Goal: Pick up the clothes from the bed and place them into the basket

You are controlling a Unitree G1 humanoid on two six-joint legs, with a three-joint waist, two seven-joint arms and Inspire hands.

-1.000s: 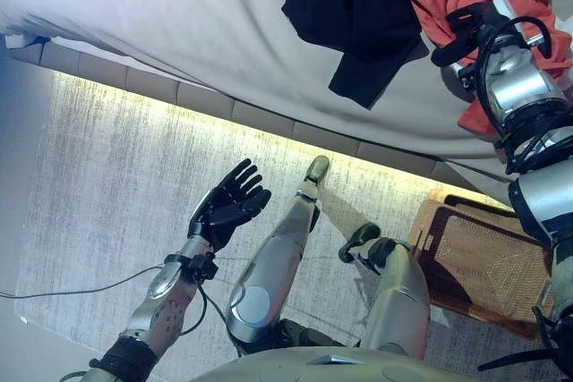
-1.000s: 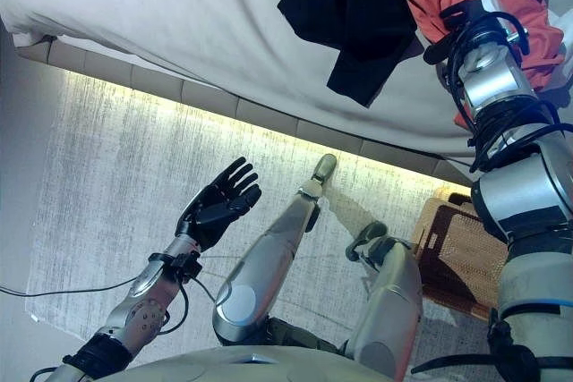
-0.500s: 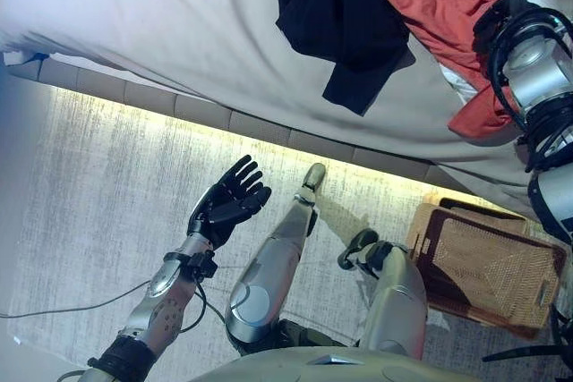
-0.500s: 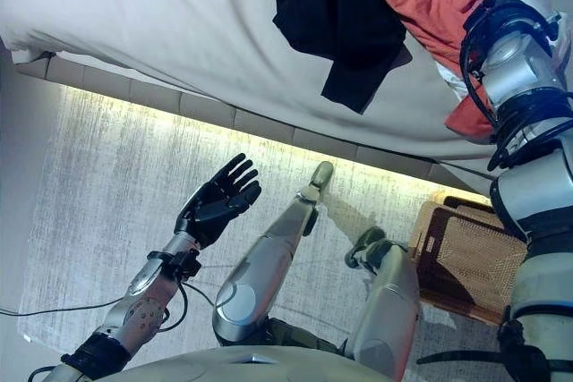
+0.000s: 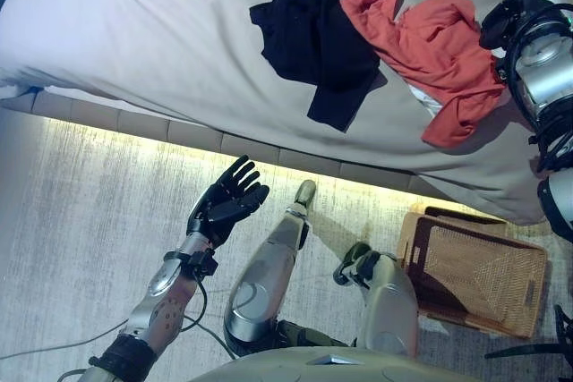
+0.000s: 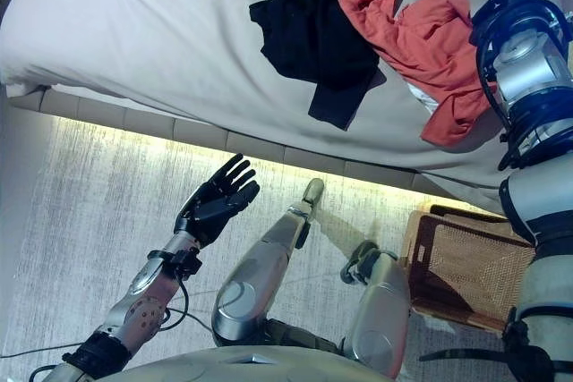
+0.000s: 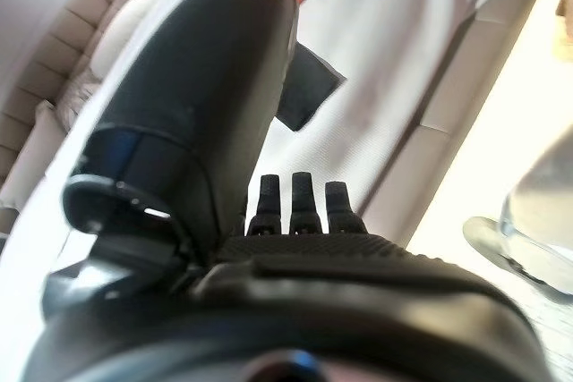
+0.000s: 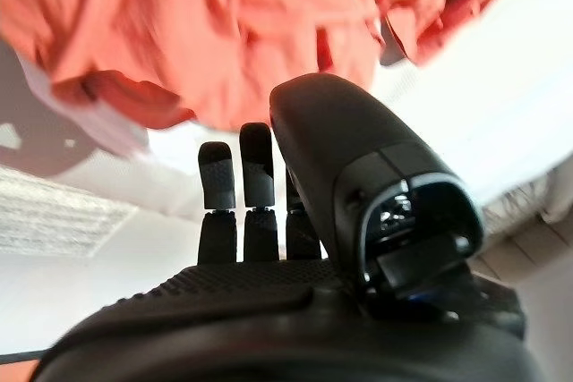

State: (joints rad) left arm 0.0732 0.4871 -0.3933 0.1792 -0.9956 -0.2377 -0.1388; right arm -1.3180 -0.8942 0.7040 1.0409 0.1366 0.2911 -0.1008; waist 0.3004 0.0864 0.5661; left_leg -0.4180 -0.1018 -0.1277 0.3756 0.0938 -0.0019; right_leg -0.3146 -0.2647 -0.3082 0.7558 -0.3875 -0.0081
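1. In both eye views the right hand itself is only partly visible; the silver-grey forearm and wrist show at the right edge, over the bed (image 5: 161, 51).
2. The right wrist view fills that gap: the right hand (image 8: 269, 212) has its fingers straight and side by side, holding nothing, with the orange garment (image 8: 224, 33) just past the fingertips.
3. The orange garment lies crumpled on the bed's right part, touching a black garment (image 5: 313, 42) beside it; a bit of white cloth peeks from under the orange one.
4. The wicker basket (image 5: 474, 275) stands on the floor below the bed edge, partly hidden by the right arm in the right eye view.
5. The left hand (image 5: 228, 203) is raised over the pale rug (image 5: 81, 221), palm up, fingers spread and empty.
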